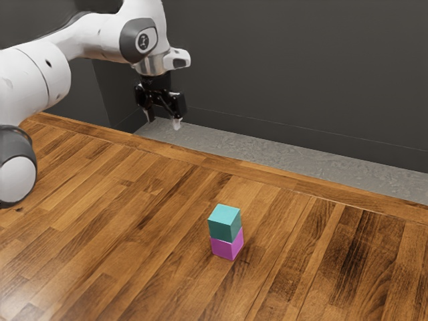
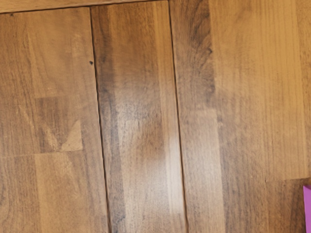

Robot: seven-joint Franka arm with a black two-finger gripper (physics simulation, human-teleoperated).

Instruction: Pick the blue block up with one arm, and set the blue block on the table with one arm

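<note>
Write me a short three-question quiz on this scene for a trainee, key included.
1. Fill in: of the two stacked blocks, the blue block is the ____ one.
2. True or false: the gripper stands open, away from the stack.
3. What peeks in at the wrist view's edge?
A) blue block
B) purple block
C) gray floor

Key: 1. upper; 2. true; 3. B

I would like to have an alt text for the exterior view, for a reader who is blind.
A teal-blue block sits on top of a magenta block on a wooden table. From the exterior view's left, a white robot arm reaches in, its open black gripper raised and empty, apart from the blocks.
</note>
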